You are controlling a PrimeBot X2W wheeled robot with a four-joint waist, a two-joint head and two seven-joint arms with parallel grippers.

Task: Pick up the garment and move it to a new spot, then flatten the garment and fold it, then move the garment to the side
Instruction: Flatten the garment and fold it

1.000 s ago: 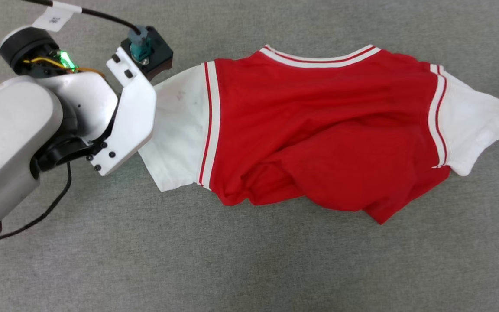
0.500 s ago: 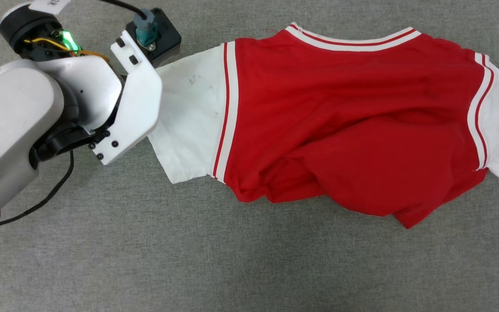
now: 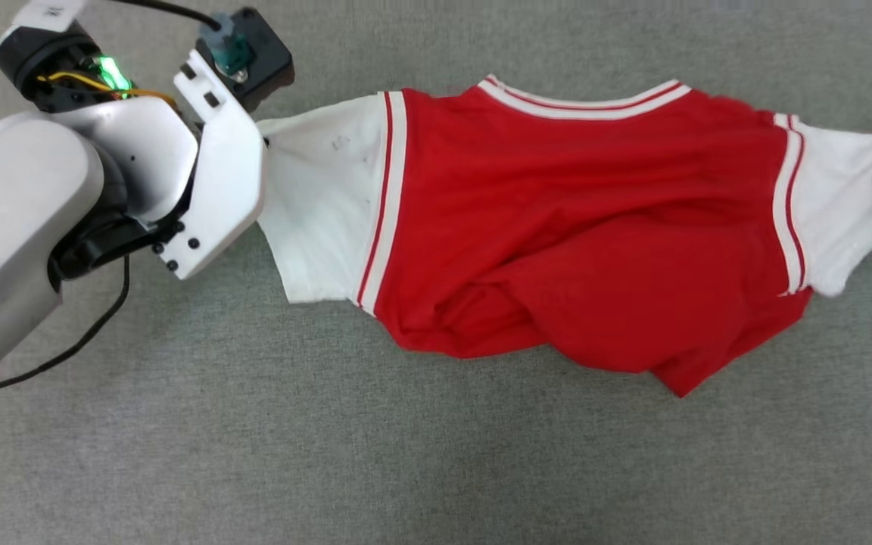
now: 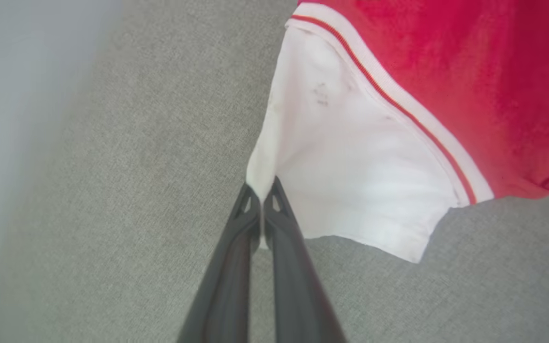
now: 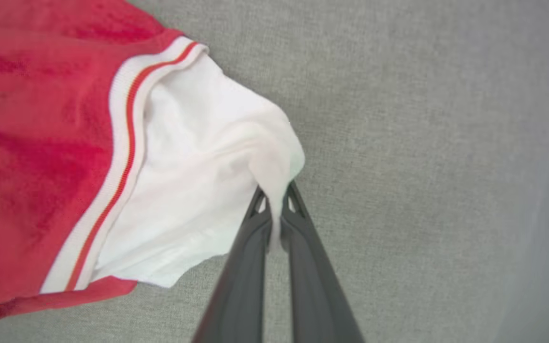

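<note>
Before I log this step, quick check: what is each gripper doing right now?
Left gripper: closed, pinching the edge of one white sleeve of the garment.
Right gripper: closed, pinching the garment's other white sleeve.

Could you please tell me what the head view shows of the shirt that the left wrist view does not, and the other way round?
Head view: the whole red shirt stretched across the grey surface, with its striped collar, the right sleeve and the pale left forearm. Left wrist view: the left tool shut on the edge of the left sleeve, white fabric pinched between its dark fingers. Both: the left sleeve, its striped band and the red cloth beside it.
</note>
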